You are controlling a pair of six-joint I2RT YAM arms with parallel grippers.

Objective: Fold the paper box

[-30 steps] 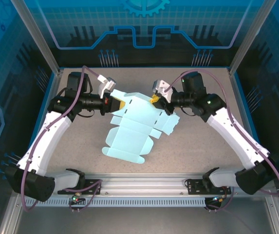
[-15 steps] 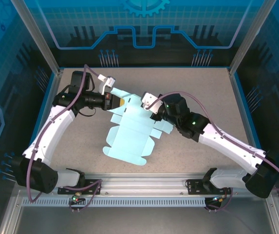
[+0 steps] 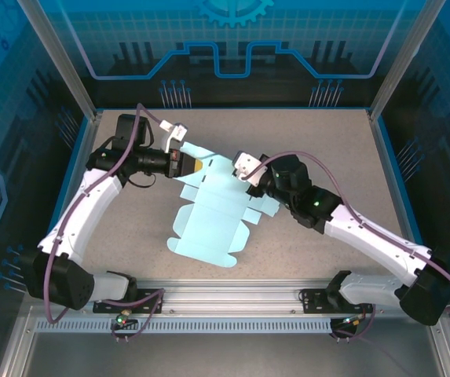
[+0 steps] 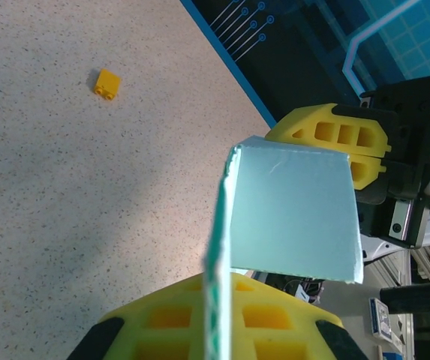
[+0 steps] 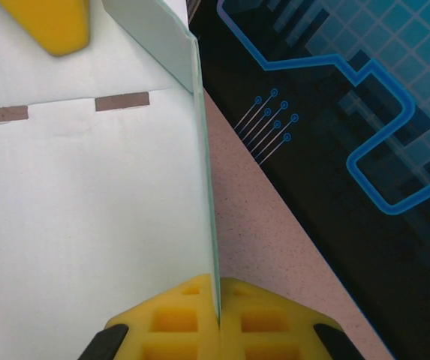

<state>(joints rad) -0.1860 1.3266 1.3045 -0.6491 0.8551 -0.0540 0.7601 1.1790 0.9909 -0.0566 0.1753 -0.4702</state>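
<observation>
Light blue-teal paper box [image 3: 209,216], flat die-cut card sheet with jagged flaps and slot cuts, mid-table, near part hanging from the grippers, far flaps raised on edge

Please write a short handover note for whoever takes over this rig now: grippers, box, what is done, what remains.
Left gripper: shut on a far flap of the box.
Right gripper: shut on a raised flap at the far end, close to the left one.
Box: mostly a flat sheet held up off the table by the far end.
Done: both grips taken and one flap raised.
Left: nearly all the folds; no walls are formed yet.
Orange piece: loose on the table.
</observation>
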